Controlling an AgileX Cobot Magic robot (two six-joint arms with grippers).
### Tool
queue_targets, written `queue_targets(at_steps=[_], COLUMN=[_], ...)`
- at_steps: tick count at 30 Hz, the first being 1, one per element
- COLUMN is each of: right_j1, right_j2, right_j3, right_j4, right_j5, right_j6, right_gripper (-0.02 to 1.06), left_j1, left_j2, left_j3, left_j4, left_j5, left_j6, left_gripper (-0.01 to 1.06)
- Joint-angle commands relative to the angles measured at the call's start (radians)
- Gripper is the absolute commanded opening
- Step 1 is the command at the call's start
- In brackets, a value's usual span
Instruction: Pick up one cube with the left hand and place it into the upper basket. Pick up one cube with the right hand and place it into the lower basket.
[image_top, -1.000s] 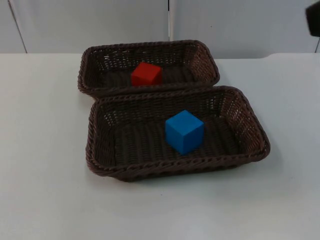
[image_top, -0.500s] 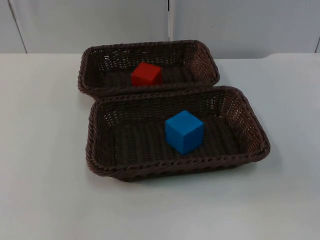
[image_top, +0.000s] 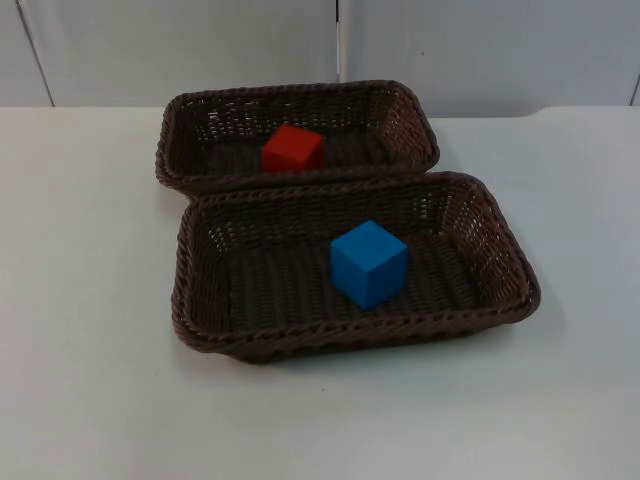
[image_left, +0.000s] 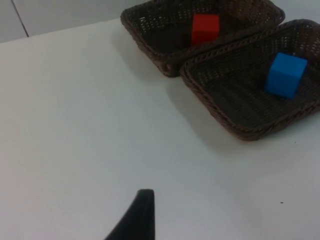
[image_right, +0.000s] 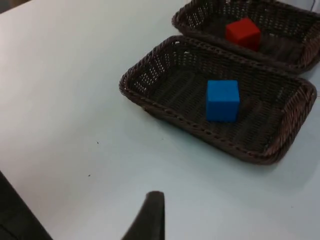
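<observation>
A red cube lies inside the upper brown wicker basket. In the lower wicker basket, which touches the upper one, rests a blue cube, right of centre. My left gripper hovers over bare table well to the left of both baskets, apart from the red cube and the blue cube. My right gripper is held back over the table, away from the lower basket and its blue cube.
White table top stretches wide on both sides of the baskets and in front of them. The grey partition wall closes the far edge just behind the upper basket.
A black part of the right arm at the top view's upper right corner one second ago has drawn out of that picture. Cubes and baskets have not moved.
</observation>
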Motion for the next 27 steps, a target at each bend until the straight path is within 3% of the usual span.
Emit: queue_targets(at_steps=[1, 3, 10, 16, 27], right_j1=[0.0, 0.0, 0.0, 0.0, 0.0], right_j2=[-0.052, -0.111, -0.231, -0.307, -0.35], right_j3=[0.004, 0.004, 0.004, 0.004, 0.046], right_j4=[-0.038, -0.07, -0.058, -0.049, -0.098], right_j5=[0.047, 0.089, 0.164, 0.284, 0.272], right_j6=[0.049, 0.103, 0.105, 0.105, 0.173], right_gripper=[0.84, 0.84, 0.84, 0.84, 0.84], left_j1=[-0.004, -0.004, -0.004, -0.004, -0.004], left_j2=[-0.003, -0.003, -0.003, -0.003, -0.003], left_j3=[0.005, 0.006, 0.006, 0.006, 0.006], left_j4=[0.027, 0.038, 0.038, 0.028, 0.02], left_j5=[0.004, 0.004, 0.004, 0.004, 0.004], left_j6=[0.0, 0.0, 0.0, 0.0, 0.0], left_gripper=[0.99, 0.99, 0.99, 0.99, 0.99])
